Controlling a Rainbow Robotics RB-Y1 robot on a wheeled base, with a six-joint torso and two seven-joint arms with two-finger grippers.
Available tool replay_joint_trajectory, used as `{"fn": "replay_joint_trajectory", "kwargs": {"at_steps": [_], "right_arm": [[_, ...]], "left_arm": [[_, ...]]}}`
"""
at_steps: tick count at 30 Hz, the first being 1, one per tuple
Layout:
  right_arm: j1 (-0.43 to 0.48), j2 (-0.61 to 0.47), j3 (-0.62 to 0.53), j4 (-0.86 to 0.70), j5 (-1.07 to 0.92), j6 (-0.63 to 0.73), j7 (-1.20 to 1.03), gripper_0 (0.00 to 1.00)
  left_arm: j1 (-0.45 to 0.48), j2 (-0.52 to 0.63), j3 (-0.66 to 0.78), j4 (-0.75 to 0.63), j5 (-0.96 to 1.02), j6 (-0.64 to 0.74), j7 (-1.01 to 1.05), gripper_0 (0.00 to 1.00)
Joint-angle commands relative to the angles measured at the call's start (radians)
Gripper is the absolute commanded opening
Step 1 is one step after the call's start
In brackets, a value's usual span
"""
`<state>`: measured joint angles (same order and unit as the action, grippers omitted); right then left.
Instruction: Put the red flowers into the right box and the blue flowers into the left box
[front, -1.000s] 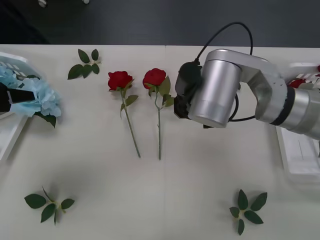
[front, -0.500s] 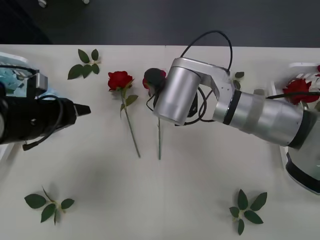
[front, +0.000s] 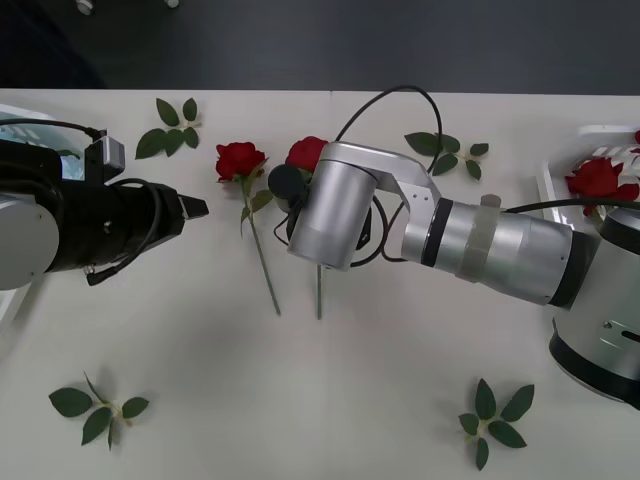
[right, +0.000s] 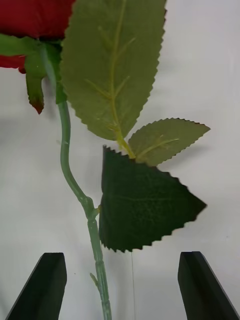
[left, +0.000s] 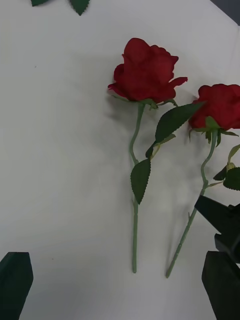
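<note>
Two red flowers lie side by side mid-table, the left rose and the right rose. My right gripper is open low over the right rose, its stem running between the fingers and its leaves just ahead. My left gripper is open and empty, just left of the left rose's stem. Another red rose lies in the right box. A corner of the left box shows behind my left arm. The blue flowers are mostly hidden.
Loose green leaf sprigs lie at the back left, back right, front left and front right. My right arm stretches across the table's middle. The dark floor begins past the table's far edge.
My right arm swung left and came down over the right rose. My left arm left the blue flower at the left box and moved right toward the left rose.
</note>
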<state>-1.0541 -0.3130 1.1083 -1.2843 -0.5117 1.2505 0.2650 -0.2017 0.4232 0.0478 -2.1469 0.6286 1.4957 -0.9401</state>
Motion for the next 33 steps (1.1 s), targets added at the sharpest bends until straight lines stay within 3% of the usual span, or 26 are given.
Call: {"fn": "replay_joint_trajectory", "kwargs": {"at_steps": [1,12,26,33], "right_arm": [[-0.032,0.008,-0.012,-0.017,-0.008,-0.055,-0.029,0.65],[-0.03,-0.015,0.016,0.011,-0.082,-0.143,0.016,0.65],[-0.038,0.083,0.005,0.224,-0.014,-0.195,0.062,0.65],[-0.038,0.092,0.005,0.244,-0.014,-0.217,0.071,0.65]], "left_arm": [[-0.013,-0.003,0.018,-0.024,-0.018,0.001,0.024,1.0],[-0.027,-0.046,0.02,0.015,-0.049,0.0,0.02,1.0],[-0.107,-0.073,0.014,0.15,-0.061,-0.008,-0.003,1.0],[-0.125,-0.073,-0.013,0.211,-0.072,-0.069,-0.016,1.0]]}}
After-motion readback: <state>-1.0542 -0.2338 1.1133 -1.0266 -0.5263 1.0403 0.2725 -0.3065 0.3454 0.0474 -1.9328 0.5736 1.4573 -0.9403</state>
